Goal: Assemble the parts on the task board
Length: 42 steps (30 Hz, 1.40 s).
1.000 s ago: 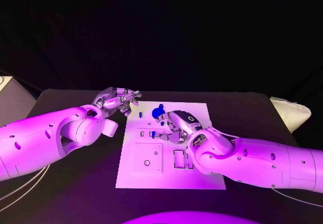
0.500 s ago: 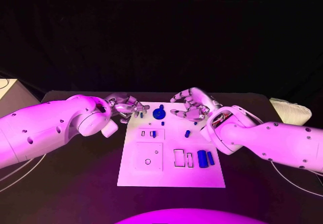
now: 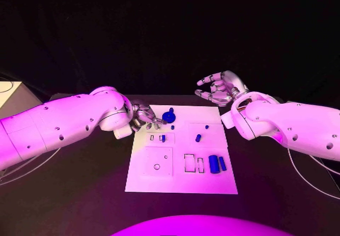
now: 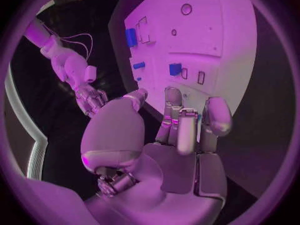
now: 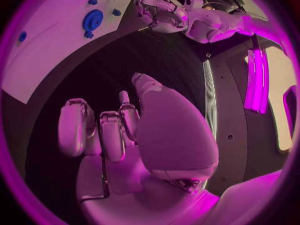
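Now: only the right hand is off the task board [image 3: 181,184], which lies in the middle of the black bench [image 3: 85,196].
Change, right hand: a second ago the right hand [image 3: 221,88] was low over the board's middle; it has since lifted and swung back past the far edge, where it hangs in the air with fingers loosely curled and apart, holding nothing.
Change, left hand: the left hand [image 3: 142,117] has slid in from beyond the board's far left corner to that corner's edge; its fingers are bent and parted, and the left wrist view shows a bit of a small blue part between them.
Uncovered: with the right arm out of the way, the board's right half now shows its blue parts.
Meaning: judged from this, one placing step is over and neither hand carries a piece, so the next part has yet to be picked up.
Count, hands: two, both empty.
Count, board: one.
Count, parts: about seven blue pieces can be made out.
Where: a round knobbed part [image 3: 168,117] sits at the far edge; a tiny peg [image 3: 206,127] and a small peg [image 3: 198,138] lie right of centre; a small block [image 3: 162,138] stands left of centre; a larger block [image 3: 213,162] and a slim bar [image 3: 221,163] lie side by side near the right edge.
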Tool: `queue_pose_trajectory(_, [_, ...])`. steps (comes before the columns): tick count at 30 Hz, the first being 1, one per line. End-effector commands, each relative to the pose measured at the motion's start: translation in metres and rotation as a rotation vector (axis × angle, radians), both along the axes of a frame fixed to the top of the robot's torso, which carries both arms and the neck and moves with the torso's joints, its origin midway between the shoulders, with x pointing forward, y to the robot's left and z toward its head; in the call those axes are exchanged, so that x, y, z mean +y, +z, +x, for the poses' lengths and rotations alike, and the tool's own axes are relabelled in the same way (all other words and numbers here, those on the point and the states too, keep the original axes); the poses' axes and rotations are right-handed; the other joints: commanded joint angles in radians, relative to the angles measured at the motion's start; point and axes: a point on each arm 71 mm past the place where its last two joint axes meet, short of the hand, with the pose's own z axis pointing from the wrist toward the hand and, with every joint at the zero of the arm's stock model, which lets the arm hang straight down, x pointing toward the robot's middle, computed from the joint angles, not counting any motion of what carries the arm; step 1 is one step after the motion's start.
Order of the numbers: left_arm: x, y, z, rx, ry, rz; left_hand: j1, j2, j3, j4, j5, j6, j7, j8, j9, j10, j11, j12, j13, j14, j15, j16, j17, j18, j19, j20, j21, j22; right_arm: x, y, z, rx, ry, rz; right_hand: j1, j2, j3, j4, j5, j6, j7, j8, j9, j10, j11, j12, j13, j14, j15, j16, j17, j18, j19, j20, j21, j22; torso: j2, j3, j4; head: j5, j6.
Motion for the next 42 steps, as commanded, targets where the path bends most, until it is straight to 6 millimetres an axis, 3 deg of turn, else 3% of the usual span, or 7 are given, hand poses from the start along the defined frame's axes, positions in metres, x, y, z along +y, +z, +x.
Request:
queue_pose_trajectory(1, [-0.001,-0.002,0.002,0.016,-0.052,0.154,-0.011,0.003,-0.011,0.001,-0.003,-0.004,-0.002,0.008,0.008,-0.004,-0.004,0.004,-0.002,0.023,-0.005,0.002,0.057,-0.013,0.007,0.002,0.006,0.002,-0.003,0.001,0.003,0.011,-0.013,0.053,-0.009,-0.002,0.008,-0.001,0.006,-0.009,-0.001,0.005,0.001,-0.010,0.000,-0.005,0.068,0.053,-0.007,-0.004,0.069,0.018,-0.006,0.000,-0.005,0.047,0.002,0.0022,-0.0004,0.002,-0.003])
queue_pose_trajectory(12, [-0.016,-0.007,0.007,0.042,-0.118,0.229,-0.019,0.013,-0.021,0.000,-0.002,-0.014,-0.002,0.014,0.023,-0.019,-0.003,-0.003,-0.014,0.019,-0.005,-0.001,0.052,-0.012,0.002,0.002,0.004,-0.003,-0.006,0.003,0.006,0.020,-0.024,0.050,-0.013,-0.006,0.017,-0.003,0.005,-0.018,0.001,0.008,0.002,-0.020,0.001,-0.013,0.059,0.050,-0.006,-0.010,0.060,0.021,-0.011,0.000,-0.019,0.038,0.004,-0.0017,-0.0022,0.004,-0.016])
queue_pose_trajectory(42, [-0.036,-0.016,0.008,0.097,-0.172,0.248,0.016,0.028,-0.021,-0.003,0.002,-0.030,0.000,0.022,0.054,-0.037,-0.001,-0.006,-0.022,0.016,-0.003,-0.002,0.053,-0.011,-0.006,0.004,0.001,-0.007,-0.004,0.002,0.008,0.042,-0.020,0.040,-0.021,-0.008,0.028,-0.002,0.008,-0.026,0.002,0.013,0.004,-0.033,0.003,-0.025,0.047,0.044,-0.005,-0.019,0.043,0.026,-0.021,0.001,-0.045,0.021,0.005,-0.0021,-0.0017,-0.003,-0.031])
